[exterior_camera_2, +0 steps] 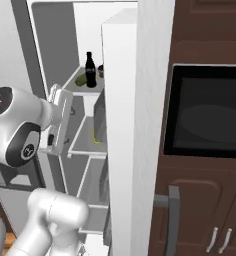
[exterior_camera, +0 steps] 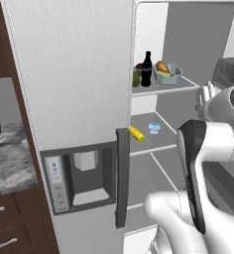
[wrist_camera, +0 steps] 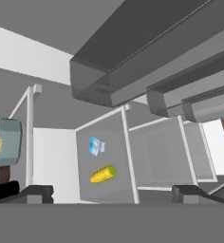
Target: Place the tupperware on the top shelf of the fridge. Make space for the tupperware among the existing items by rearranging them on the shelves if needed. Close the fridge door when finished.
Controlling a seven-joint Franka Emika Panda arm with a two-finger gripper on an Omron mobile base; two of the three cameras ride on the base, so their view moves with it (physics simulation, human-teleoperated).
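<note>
Tupperware sits on the top shelf of the fridge, at the right end of the row, and you can see orange-brown and yellow food inside it. Just to its left stands the dark bottle with the faint pale lettering, and left of that, partly hidden by the edge of the dispenser door, you can make out a green item and something dark red behind it. One shelf down, the yellow cob lies near the front left corner, with the tiny pale blue cup a little to its right and further back; the two are apart.

Your hand is spread wide and carries nothing: in the hand view the two dark fingertips stand far apart at the bottom, with the cob and the cup visible between them on their shelf. That view is rolled, so the shelves run upright there, and the tupperware shows at its left edge.

From the right base view you see the arm's white wrist in front of the open compartment, below the level of the bottle. The fridge door stands open, edge-on to that camera, and its grey bins cross the top of the hand view.
</note>
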